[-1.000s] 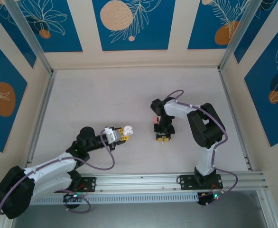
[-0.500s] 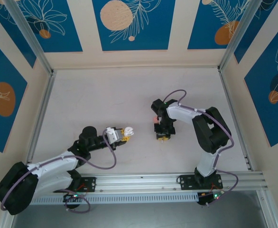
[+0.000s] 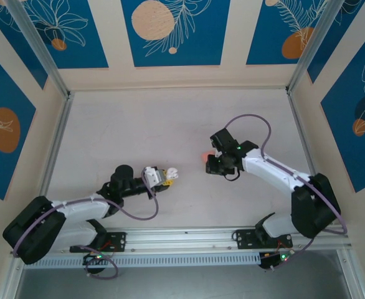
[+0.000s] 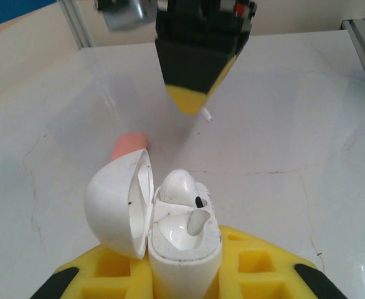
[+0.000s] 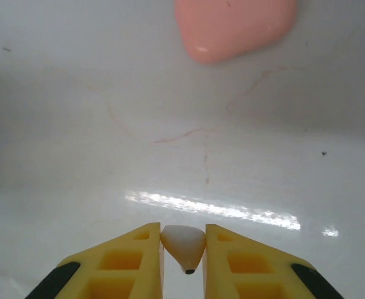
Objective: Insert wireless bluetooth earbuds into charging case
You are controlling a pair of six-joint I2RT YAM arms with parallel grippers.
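Note:
My left gripper (image 4: 184, 274) (image 3: 162, 177) is shut on an open white charging case (image 4: 184, 255) (image 3: 170, 175). Its lid (image 4: 117, 205) hangs open to the left. One white earbud (image 4: 179, 185) sits in the far slot, and the near slot (image 4: 181, 229) is bare. My right gripper (image 5: 184, 250) (image 3: 211, 166) is shut on a second white earbud (image 5: 184, 243), pinched between the yellow fingers (image 5: 139, 258) with its dark tip pointing back at the camera. In the left wrist view the right gripper (image 4: 192, 103) hovers above the table beyond the case, a thin white stem (image 4: 206, 114) poking from its tips.
A salmon-pink rounded object (image 5: 232, 25) (image 3: 203, 156) (image 4: 129, 146) lies on the white table just beyond the right gripper, between the two grippers. An aluminium rail (image 3: 232, 235) runs along the near edge, and patterned walls close in the table (image 3: 145, 124).
The right arm has swung its elbow out to the right and turned its gripper to point left, toward the case. The left gripper has edged slightly right with the case.

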